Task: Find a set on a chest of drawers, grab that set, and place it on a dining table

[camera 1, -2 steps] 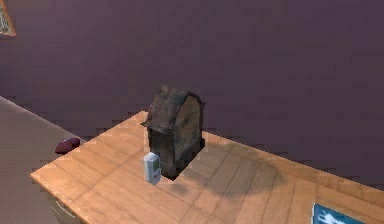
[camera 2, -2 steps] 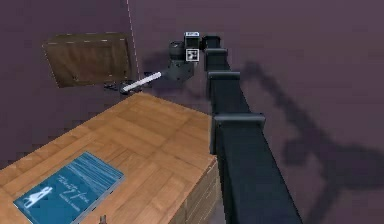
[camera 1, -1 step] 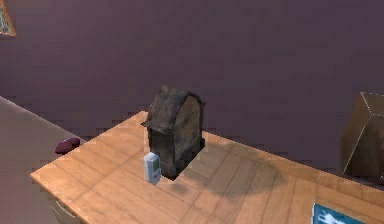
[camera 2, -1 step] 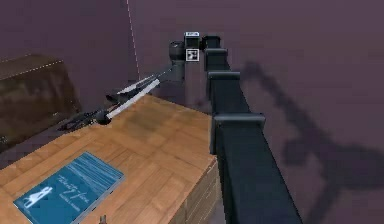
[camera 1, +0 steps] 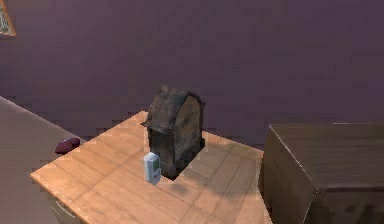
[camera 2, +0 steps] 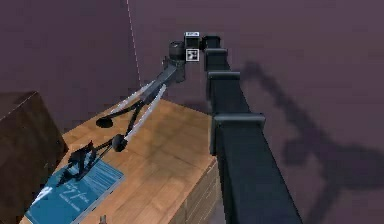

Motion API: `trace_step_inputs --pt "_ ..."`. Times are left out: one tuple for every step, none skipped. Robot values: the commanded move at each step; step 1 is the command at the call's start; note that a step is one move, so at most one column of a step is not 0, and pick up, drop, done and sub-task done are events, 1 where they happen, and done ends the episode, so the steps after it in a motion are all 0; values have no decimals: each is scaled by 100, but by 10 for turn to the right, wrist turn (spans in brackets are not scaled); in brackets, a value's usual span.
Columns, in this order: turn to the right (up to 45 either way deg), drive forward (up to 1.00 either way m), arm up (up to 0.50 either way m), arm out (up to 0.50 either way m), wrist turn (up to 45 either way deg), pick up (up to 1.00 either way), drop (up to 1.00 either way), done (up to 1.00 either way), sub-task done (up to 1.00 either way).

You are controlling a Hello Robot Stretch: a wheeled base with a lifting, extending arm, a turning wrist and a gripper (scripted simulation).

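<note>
- A flat blue thing (camera 2: 72,192) with dark bits on it is lying on the wooden top (camera 2: 165,150), low in the arm side view's left corner. I am guessing this is the set, but it is too small to be sure.
- Its long side is running from about 8 o'clock to 2 o'clock in that view.
- The gripper (camera 2: 113,132) is hanging near the blue thing's far end. From the gripper, the blue thing is lying toward 7 o'clock. I cannot tell if they are touching.
- I cannot tell how the fingers (camera 2: 104,122) are set or if they are holding anything, because the wooden top is sitting right behind them.
- The arm (camera 2: 235,130) is sticking up from 6 o'clock toward 12 o'clock.
- A dark brown box (camera 2: 25,135) is standing at 9 o'clock from the gripper.
- In the forward view, a dark arched thing (camera 1: 175,128) is standing on a plank top (camera 1: 100,175), with a small pale thing (camera 1: 152,168) just beside it at 7 o'clock.
- I am thinking the next move needs the gripper going toward 7 o'clock.
</note>
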Motion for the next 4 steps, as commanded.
trace_step_inputs --pt "0 0 0 -40 0 0 0 0 0" --pt "-450 0 0 0 0 0 0 0 0" --pt "-120 0 0 0 0 0 0 0 0" --pt "0 100 0 0 0 0 0 0 0"
